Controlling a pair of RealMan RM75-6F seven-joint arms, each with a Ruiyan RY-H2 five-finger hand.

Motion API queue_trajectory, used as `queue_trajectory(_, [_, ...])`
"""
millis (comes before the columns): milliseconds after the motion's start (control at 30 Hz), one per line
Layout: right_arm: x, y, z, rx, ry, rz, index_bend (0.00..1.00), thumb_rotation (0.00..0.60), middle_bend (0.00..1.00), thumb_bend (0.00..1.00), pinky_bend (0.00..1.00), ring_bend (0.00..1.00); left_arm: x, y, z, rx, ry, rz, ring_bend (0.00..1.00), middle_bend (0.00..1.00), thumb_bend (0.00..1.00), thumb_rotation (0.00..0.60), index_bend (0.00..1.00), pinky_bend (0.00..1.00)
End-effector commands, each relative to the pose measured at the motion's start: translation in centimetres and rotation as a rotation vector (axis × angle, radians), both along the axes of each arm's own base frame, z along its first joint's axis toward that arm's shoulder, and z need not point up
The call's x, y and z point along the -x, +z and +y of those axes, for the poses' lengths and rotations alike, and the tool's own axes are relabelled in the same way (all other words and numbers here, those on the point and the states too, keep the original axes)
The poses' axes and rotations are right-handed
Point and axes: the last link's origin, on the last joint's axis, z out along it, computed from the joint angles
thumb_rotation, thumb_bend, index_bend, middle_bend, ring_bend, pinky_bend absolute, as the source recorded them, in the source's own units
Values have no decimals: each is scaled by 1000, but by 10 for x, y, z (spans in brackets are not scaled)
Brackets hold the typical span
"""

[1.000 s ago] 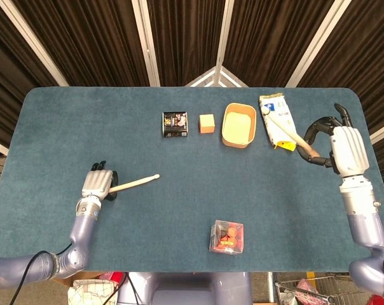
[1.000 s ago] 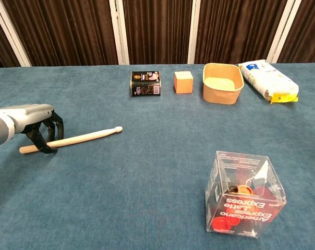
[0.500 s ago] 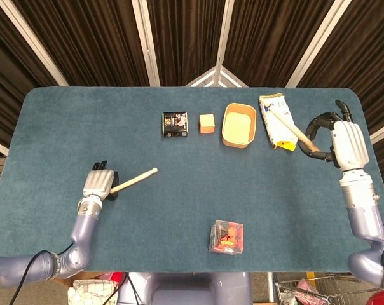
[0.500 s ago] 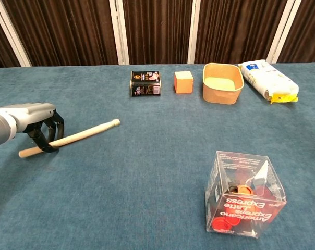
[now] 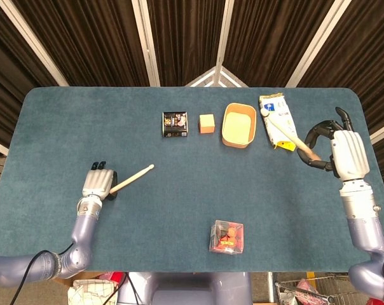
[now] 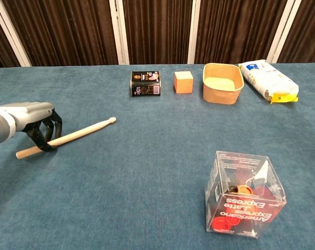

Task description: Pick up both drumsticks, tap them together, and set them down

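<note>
- Two drumsticks held: left hand (image 5: 97,183) curls its fingers round left drumstick (image 5: 131,178), tip tilted up over the table (image 5: 65,127).
- Right hand (image 5: 344,152) grips right drumstick (image 5: 287,136), which crosses above the white bag (image 5: 276,117).
- Risk: the sticks are well apart; a swing inward could clip the bag or tan bowl (image 5: 238,125), or the stick could slip.

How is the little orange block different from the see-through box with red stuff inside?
The orange block is solid and one plain colour; the see-through box is clear, so you can see red things inside it. The block has no writing, while the box has white printed words. The block stands far back between the black tin and the tan bowl; the box sits alone near the front. Both are boxy and rest on the blue table.
</note>
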Motion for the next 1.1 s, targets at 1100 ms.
queue_trajectory(1100, [-64,-58,-71,-110,92,-57,750,600,679,454,0,371,-30,106,-39,-166,-724,-449,101,595,464,600,557,0])
